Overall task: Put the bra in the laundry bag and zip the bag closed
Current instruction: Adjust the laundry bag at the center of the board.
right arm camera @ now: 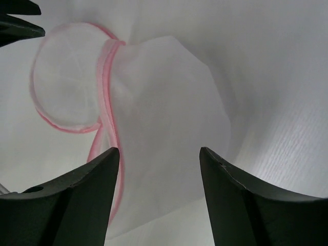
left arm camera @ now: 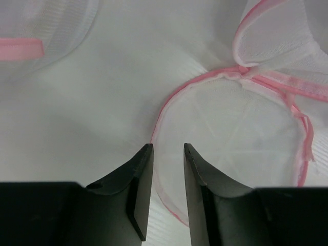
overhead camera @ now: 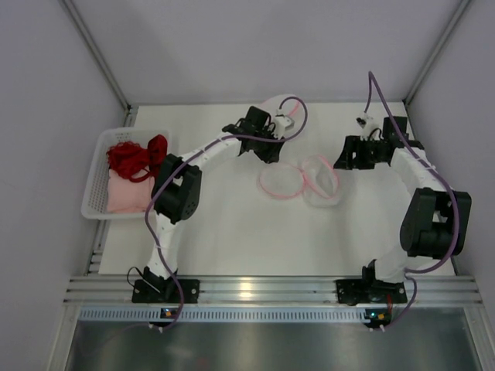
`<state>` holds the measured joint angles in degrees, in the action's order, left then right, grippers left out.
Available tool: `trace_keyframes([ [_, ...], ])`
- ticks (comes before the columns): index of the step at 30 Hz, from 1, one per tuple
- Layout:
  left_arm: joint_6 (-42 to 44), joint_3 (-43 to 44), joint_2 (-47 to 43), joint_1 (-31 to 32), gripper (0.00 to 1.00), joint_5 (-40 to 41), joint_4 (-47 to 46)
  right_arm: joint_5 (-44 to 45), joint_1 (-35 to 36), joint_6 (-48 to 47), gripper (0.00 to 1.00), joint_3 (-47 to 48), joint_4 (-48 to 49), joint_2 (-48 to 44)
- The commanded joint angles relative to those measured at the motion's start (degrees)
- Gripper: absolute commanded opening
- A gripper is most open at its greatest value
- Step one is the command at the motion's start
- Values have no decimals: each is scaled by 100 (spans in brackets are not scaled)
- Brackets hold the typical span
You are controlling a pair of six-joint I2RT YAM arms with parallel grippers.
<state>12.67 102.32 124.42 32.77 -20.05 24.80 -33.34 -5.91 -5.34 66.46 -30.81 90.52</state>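
Observation:
The laundry bag (overhead camera: 319,182) is white mesh with pink trim and lies flat mid-table, its round flap (overhead camera: 280,182) spread to the left. A red bra (overhead camera: 138,156) rests on pink fabric in the white basket (overhead camera: 94,185) at the left, far from both grippers. My left gripper (overhead camera: 272,151) hovers at the flap's far-left rim. In the left wrist view it (left arm camera: 168,146) stands slightly open, the pink rim (left arm camera: 163,110) running beneath the gap, nothing pinched. My right gripper (overhead camera: 341,158) is open just right of the bag. In its wrist view it (right arm camera: 160,149) is wide above the mesh (right arm camera: 169,102).
Another pink-trimmed mesh piece (overhead camera: 280,103) lies behind the left gripper, its pink band (left arm camera: 20,48) showing in the left wrist view. Grey walls close in the table on three sides. The left gripper's dark tip (right arm camera: 18,25) shows in the right wrist view.

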Motion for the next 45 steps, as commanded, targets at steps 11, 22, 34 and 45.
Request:
trace_keyframes([
  [11,-370,-598,-962,-430,44,-7,-19,-647,284,-63,57,412,-268,63],
  [22,-1239,-1153,-2114,-1132,57,-851,113,537,749,-406,25,508,-417,361],
  [34,-1347,-1452,-3055,-3504,60,-1010,965,2154,644,-906,0,676,-57,-490],
  [45,-776,-1408,-3117,-4780,64,-799,1519,2710,56,-1355,0,544,180,-825],
])
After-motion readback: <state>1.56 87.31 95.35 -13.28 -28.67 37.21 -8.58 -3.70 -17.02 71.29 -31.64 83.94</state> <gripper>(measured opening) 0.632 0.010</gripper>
